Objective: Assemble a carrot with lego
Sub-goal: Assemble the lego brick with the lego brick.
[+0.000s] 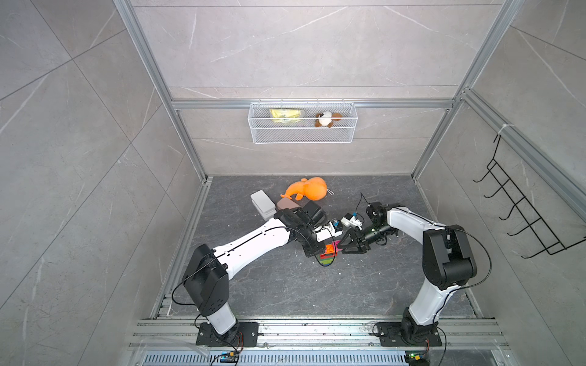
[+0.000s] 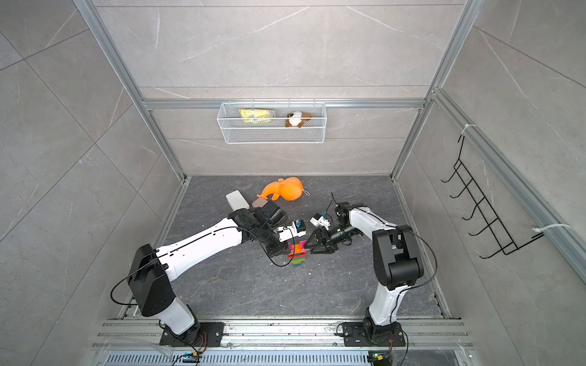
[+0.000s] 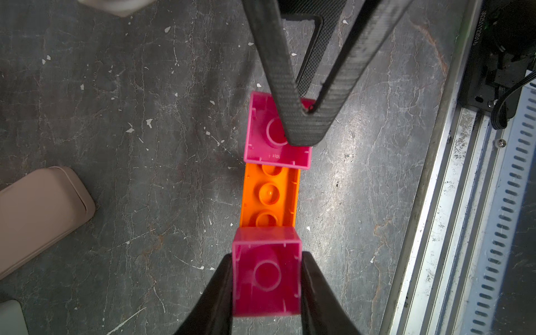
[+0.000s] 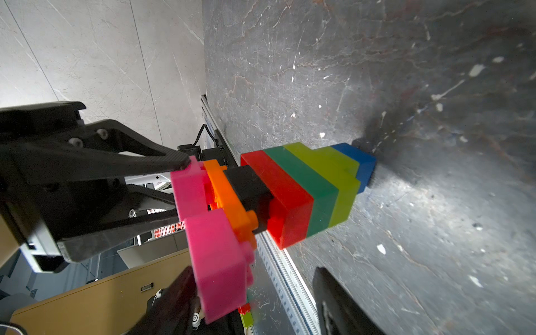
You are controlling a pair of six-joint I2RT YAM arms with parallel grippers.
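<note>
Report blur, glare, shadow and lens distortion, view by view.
Both top views: wide-angle lens splays the aluminium frame posts outward. Left wrist view: the pink plastic brick held by the left gripper is sharp, its black fingers soft. Right wrist view: the nearest pink brick is blurred; the tapered multicoloured brick carrot throws a dark shadow on the dark stone tabletop, with pale glare beside it.

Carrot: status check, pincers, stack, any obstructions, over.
Left pincer shut on first pink brick. Right pincer open, fingertip on second pink brick. Carrot upright on table, blue tip down. Nothing in the way.
</note>
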